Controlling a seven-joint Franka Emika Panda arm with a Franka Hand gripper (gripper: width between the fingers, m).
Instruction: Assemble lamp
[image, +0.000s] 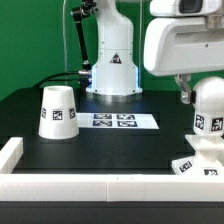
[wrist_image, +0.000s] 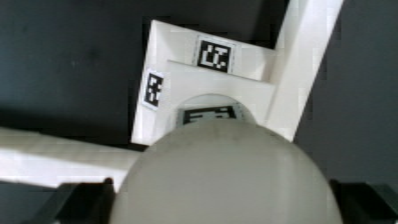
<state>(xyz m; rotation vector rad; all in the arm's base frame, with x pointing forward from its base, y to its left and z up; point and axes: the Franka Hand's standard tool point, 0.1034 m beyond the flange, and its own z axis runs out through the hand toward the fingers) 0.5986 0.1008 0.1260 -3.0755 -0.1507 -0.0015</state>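
Observation:
My gripper (image: 202, 97) is at the exterior view's right, shut on the white ball-shaped bulb (image: 209, 104). It holds the bulb upright, neck down, over the low square base (image: 203, 162). I cannot tell whether the neck touches the base. In the wrist view the bulb (wrist_image: 221, 165) fills the foreground between my dark fingers (wrist_image: 79, 206). The tagged base (wrist_image: 199, 80) lies beyond it. The cup-like shade (image: 58, 110) stands mouth down at the exterior view's left, far from my gripper.
The marker board (image: 124, 121) lies flat mid-table in front of the arm's pedestal (image: 112, 70). A white wall (image: 100, 186) runs along the table's front and left edges. The base sits against it in the wrist view (wrist_image: 313, 60).

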